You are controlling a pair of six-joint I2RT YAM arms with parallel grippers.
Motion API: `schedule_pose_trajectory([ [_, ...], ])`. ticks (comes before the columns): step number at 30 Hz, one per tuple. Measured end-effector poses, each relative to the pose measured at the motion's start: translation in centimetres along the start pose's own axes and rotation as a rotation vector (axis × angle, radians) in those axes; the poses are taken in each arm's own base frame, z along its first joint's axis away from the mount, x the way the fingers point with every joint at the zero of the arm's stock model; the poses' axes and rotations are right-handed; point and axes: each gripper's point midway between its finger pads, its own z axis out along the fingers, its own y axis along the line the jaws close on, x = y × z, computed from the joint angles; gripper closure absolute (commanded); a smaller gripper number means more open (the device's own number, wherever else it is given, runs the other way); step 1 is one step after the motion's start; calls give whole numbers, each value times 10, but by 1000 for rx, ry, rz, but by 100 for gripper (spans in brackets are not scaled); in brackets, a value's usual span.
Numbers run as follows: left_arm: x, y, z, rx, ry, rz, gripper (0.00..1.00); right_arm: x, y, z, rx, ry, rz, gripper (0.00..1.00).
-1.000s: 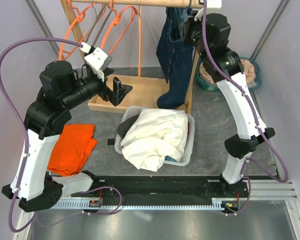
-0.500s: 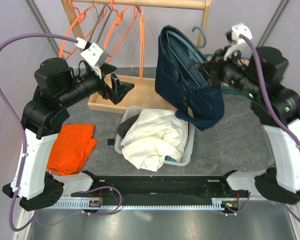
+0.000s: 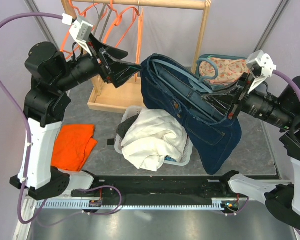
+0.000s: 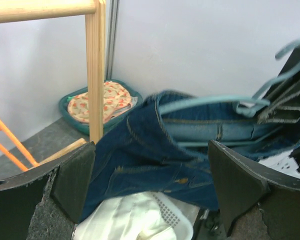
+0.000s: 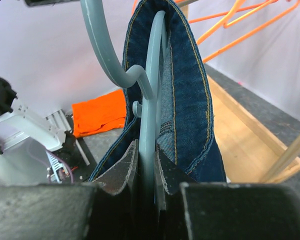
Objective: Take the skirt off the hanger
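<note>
Clamping hanger (image 5: 152,85), right end effector (image 5: 146,150), grip clear only wrist-side

The grey table (image 3: 255,150) carries an orange cloth (image 3: 75,147) near left, a clear laundry bin (image 3: 180,159) centre, a wooden rack base (image 3: 107,102) behind, a teal basket (image 4: 76,125) far right.

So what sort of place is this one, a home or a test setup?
Probably a lab test cell staged as a laundry corner rather than a real home. It has plain panel walls, a wooden clothes rack with orange hangers, and a basket heaped with laundry.
</note>
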Motion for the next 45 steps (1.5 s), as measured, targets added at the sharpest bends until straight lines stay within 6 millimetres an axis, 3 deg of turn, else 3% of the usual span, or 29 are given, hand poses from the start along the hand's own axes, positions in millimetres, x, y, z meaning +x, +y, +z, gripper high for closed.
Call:
schedule_pose_trajectory([
  [10,4,12,31,38,-9,-87,0,15,-6,24,-33,67,43,100],
  [20,23,31,44,-43,12,-48,2,14,-3,25,-49,65,54,100],
  [23,26,33,46,-55,17,-34,15,14,-1,25,-64,63,61,100],
  [26,27,33,47,-56,17,-17,37,13,1,25,-71,61,65,100],
  [27,26,34,47,-57,16,-11,49,13,2,25,-73,61,68,100],
  [35,29,33,49,-44,25,5,65,11,4,25,-82,56,83,100],
  [40,31,27,50,-15,32,15,96,10,5,25,-83,53,92,100],
  [45,33,20,52,7,41,46,98,6,7,26,-96,38,106,100],
])
